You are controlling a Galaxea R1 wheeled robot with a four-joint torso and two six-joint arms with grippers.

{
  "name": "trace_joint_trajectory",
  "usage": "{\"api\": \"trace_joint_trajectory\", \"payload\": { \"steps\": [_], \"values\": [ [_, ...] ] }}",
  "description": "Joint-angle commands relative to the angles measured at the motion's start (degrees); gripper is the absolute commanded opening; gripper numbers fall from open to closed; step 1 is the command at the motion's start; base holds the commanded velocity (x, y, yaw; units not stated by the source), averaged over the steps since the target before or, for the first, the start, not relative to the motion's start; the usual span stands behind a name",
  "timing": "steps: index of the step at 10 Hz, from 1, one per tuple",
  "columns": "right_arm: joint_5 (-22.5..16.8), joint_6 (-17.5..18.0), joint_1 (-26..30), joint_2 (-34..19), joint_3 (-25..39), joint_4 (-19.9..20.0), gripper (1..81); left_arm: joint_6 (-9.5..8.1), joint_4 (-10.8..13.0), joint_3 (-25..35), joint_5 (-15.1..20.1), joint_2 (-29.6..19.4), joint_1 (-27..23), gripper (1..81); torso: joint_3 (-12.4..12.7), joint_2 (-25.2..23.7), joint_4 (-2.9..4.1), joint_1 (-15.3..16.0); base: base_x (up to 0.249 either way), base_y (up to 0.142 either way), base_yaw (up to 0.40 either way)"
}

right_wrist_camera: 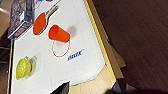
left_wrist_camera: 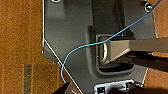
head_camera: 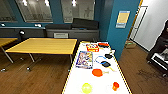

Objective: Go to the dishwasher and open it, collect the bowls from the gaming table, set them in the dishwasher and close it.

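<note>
The dishwasher is out of view. Right in front of me in the head view stands a long white table (head_camera: pixel 75 80) with a yellow edge. On its near end lie a yellow-green rounded thing (head_camera: pixel 86 88) and an orange cup (head_camera: pixel 115 86) on its side. The right wrist view looks down on that same end: the orange cup (right_wrist_camera: pixel 58 33), the yellow-green thing (right_wrist_camera: pixel 23 68) and an orange paddle (right_wrist_camera: pixel 40 23). My right gripper (right_wrist_camera: pixel 91 88) hangs open above the table's corner, holding nothing. The left wrist view faces the robot's own dark plate and a blue cable (left_wrist_camera: pixel 82 46) over wooden floor.
Further along the white table lie a picture box (head_camera: pixel 84 59), a red box (head_camera: pixel 92 47), dark paddles (head_camera: pixel 106 64) and an orange paddle (head_camera: pixel 97 72). A wooden table (head_camera: pixel 42 45) stands to the left, a blue pillar (head_camera: pixel 122 27) ahead right. A black object stands at far right.
</note>
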Motion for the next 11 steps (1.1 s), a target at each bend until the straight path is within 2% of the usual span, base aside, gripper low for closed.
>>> {"api": "trace_joint_trajectory", "payload": {
  "steps": [1,3,5,6,8,11],
  "values": [
    [-10.8,0.2,12.9,-5.1,-4.9,7.2,81.1,-0.29,-0.4,0.1,2.9,-0.2,-1.0,81.1,0.0,0.0,0.0,0.0,0.0,0.0,0.0],
    [-15.7,1.5,18.1,-3.9,-9.8,8.7,81.1,-0.29,-0.5,0.0,2.9,-0.2,-1.0,81.1,0.1,0.0,0.0,0.0,0.0,0.0,0.0],
    [-17.9,3.0,21.7,-1.3,-14.1,8.7,81.1,-0.29,-1.6,0.1,2.9,-0.1,-1.1,81.1,0.0,0.0,0.0,0.0,0.0,0.0,0.0],
    [-18.5,3.2,23.2,0.2,-15.8,8.6,81.1,-0.29,-1.7,0.1,2.9,0.2,-1.1,81.1,-1.6,0.0,0.0,0.0,0.0,0.0,0.0],
    [-21.7,3.3,26.9,3.3,-18.8,8.7,81.1,-0.29,-1.7,-0.1,2.9,0.2,-1.1,81.1,-3.0,0.0,0.0,0.0,0.0,0.0,0.0],
    [-24.3,3.8,31.3,6.1,-20.7,8.5,81.1,-0.29,-2.5,0.0,3.0,0.2,-1.1,81.1,-7.9,0.1,0.0,0.0,0.0,0.0,0.0]
  ]
}}
